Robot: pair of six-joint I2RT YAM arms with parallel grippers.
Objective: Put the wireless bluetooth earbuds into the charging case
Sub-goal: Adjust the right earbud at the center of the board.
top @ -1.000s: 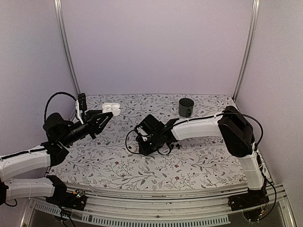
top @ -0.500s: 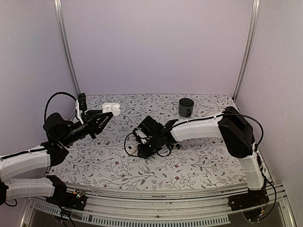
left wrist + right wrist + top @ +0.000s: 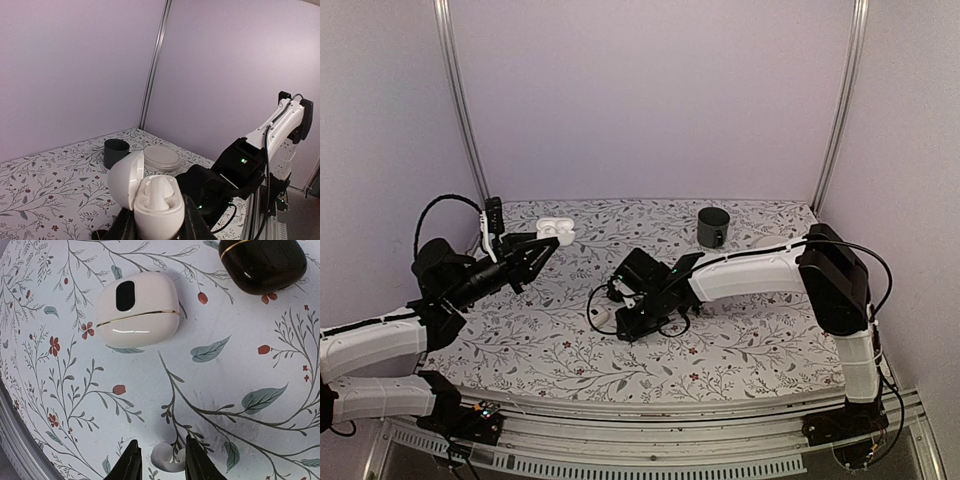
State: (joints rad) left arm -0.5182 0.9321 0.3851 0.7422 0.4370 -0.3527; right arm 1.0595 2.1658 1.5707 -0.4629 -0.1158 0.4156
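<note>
My left gripper is shut on a white charging case and holds it up off the table with the lid swung open. One white earbud sits in the case. In the top view the case shows at the tip of my left gripper, over the table's back left. My right gripper hangs low over the table, open, its jaws on either side of a white earbud that lies on the cloth. In the top view my right gripper is at mid-table.
A closed white case with a gold band and a closed black case lie just beyond the right gripper. The white one also shows from above. A dark cup and a pale round dish stand at the back right.
The right arm has moved a little, bringing its gripper slightly closer to the table's front. The left arm and its case have stayed still.
</note>
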